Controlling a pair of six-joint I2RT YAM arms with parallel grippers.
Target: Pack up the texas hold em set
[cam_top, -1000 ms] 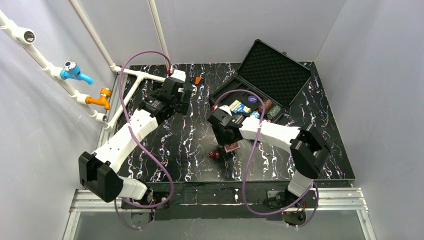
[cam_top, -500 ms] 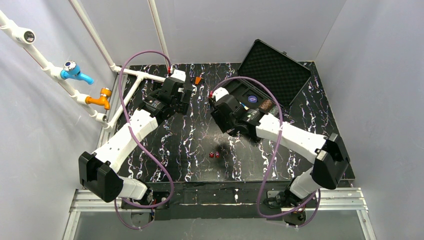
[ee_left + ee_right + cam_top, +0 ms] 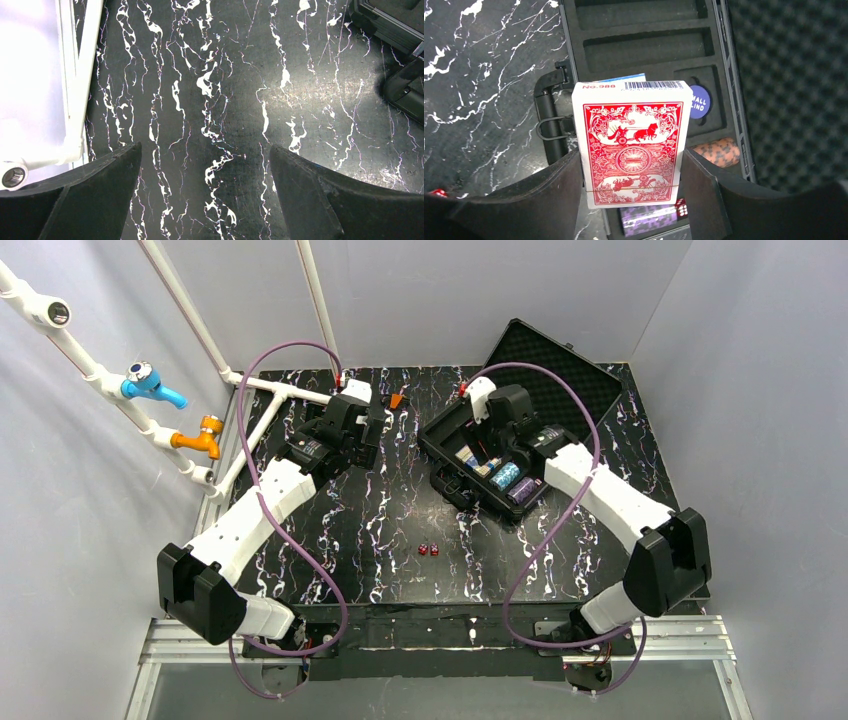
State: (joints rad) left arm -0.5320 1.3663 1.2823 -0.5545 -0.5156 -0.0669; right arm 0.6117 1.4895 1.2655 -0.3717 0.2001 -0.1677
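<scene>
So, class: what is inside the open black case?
Inside the case: two bare foam slots, a blue blind button, an orange chip stack and purple chips. The red deck, held above, covers whatever lies beneath it.

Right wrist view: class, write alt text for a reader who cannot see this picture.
The right gripper grips a red-backed card deck above the open black case. Beneath lie empty foam slots, a blue Small Blind button and an orange chip stack; the foam-lined lid is to the right.
</scene>
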